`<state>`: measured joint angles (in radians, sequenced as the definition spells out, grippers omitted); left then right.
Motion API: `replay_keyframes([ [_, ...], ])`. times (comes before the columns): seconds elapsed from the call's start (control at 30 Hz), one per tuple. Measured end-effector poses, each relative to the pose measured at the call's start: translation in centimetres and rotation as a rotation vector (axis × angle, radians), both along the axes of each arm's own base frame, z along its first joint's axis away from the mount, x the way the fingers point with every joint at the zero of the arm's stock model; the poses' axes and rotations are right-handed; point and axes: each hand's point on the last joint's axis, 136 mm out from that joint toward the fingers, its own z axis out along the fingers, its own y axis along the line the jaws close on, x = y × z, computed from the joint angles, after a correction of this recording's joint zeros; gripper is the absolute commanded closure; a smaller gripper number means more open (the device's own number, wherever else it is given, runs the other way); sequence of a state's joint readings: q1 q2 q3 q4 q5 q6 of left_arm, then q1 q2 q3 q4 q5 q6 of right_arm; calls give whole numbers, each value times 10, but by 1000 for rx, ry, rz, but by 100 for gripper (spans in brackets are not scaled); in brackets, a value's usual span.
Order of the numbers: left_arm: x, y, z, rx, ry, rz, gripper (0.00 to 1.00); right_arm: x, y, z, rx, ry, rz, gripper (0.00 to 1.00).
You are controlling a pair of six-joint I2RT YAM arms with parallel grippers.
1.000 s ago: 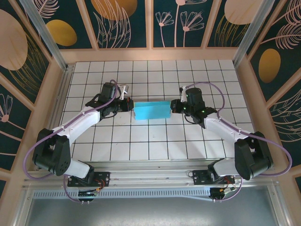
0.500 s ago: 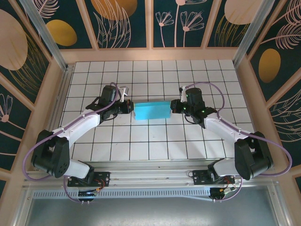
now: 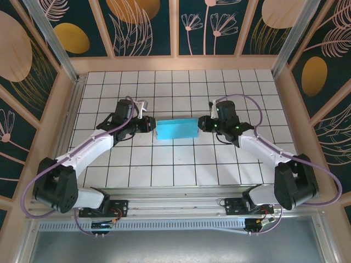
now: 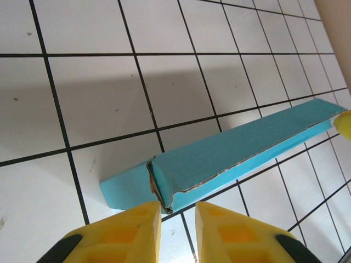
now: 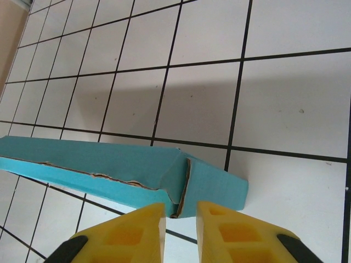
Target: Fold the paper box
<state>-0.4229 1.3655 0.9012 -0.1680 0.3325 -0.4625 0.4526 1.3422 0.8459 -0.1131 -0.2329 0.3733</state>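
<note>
Top external: paper box (image 3: 176,130) stands up on the desk (image 3: 164,170), teal face up, a little toward 12 o'clock of centre, long axis running 9 to 3. Left arm (image 3: 93,143) reaches to its 9 o'clock end, right arm (image 3: 258,145) to its 3 o'clock end (one arm per end, near mirror poses).

Left wrist: left fingers (image 4: 118,233) narrowly parted, the box's end seam at the mouth of the gap. The gap is wider than the thin card, so no pinch.

Right wrist: right fingers (image 5: 123,233) likewise parted, the opposite end seam at their gap.

Judgement: each pair stands at an end because the tucked flaps meet there. The box reads as folded up and rests on the desk unsupported, so the task looks near done.
</note>
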Motion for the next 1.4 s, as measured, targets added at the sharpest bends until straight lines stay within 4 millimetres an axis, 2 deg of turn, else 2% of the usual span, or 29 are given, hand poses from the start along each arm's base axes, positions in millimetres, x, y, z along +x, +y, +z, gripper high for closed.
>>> replay_keyframes([
  [0.23, -1, 0, 14, -25, -38, 2, 77, 2, 1, 24, 18, -39, 0, 75],
  [0.37, -1, 1, 23, -59, -51, 32, 72, 0, 0, 37, 30, -58, -3, 72],
  [0.47, 2, 7, 27, -107, -43, 116, 69, 2, -1, 49, 54, -70, -24, 66],
  [0.6, 9, 18, 24, -174, 8, 269, 66, 13, -10, 59, 116, -42, -88, 64],
  [0.67, 11, 22, 20, -201, 39, 330, 66, 21, -17, 57, 146, -8, -129, 63],
  [0.77, 11, 24, 16, -240, 79, 389, 65, 27, -22, 41, 178, 73, -177, 62],
  [0.93, 16, 20, 8, -279, 124, 413, 65, 22, -10, 16, 237, 220, -169, 61],
  [1.13, 17, 8, -6, -303, 176, 379, 65, 19, 1, 15, 305, 279, -147, 61],
  [1.23, 17, 6, -12, -302, 192, 369, 68, 18, 4, 15, 320, 291, -138, 64],
  [1.4, 19, 3, -12, -309, 189, 356, 72, 16, 4, 6, 320, 323, -145, 68],
])
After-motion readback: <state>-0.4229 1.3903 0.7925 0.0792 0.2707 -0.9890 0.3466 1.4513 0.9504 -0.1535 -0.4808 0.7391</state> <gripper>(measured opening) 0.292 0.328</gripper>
